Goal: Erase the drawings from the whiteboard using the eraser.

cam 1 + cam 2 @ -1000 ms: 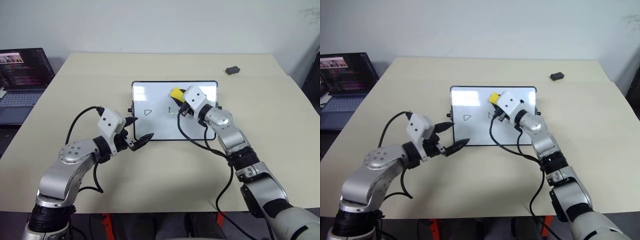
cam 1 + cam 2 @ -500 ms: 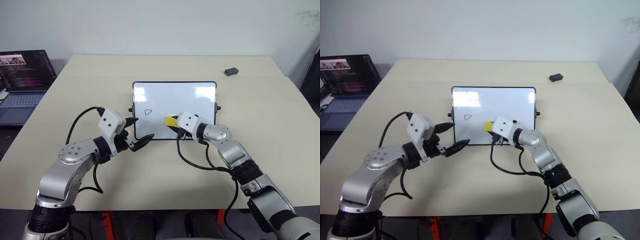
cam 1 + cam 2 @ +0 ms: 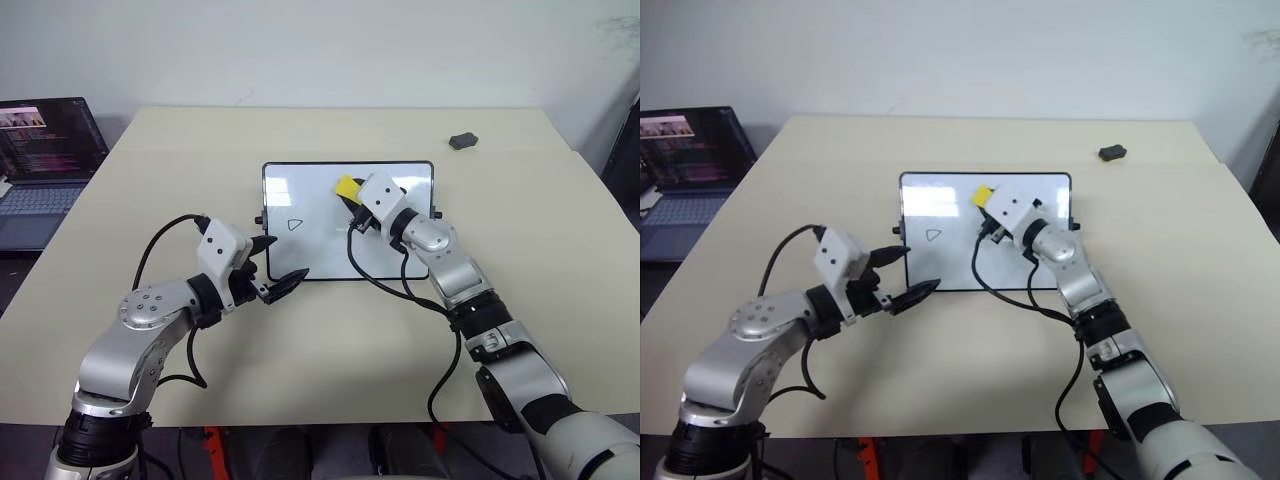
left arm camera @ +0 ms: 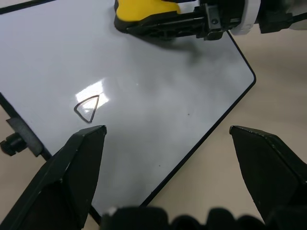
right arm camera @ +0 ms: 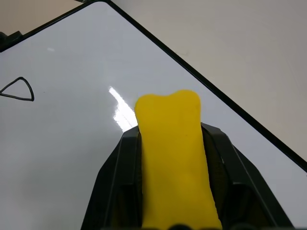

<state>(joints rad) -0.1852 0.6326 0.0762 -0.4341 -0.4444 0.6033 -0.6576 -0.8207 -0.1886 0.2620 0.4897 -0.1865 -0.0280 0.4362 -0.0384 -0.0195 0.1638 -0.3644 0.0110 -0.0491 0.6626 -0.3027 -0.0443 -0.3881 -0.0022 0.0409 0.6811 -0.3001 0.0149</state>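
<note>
Gripping the eraser (image 3: 349, 187) between my right gripper's (image 3: 357, 196) closed black fingers, I have its yellow body sitting over the upper middle of the whiteboard (image 3: 320, 253), just above the centre of the head camera's frame. My right wrist camera shows the yellow block wedged tight between both fingers, with glossy white board beneath it. One drawing (image 3: 294, 224), a small black triangle outline, sits on the left part of the board, well left of the eraser; I can see no other marks on the white surface. My left gripper (image 3: 271, 266) is at the board's lower left corner with its two fingers spread wide and nothing between them. The board lies flat on the beige table (image 3: 180, 180).
</note>
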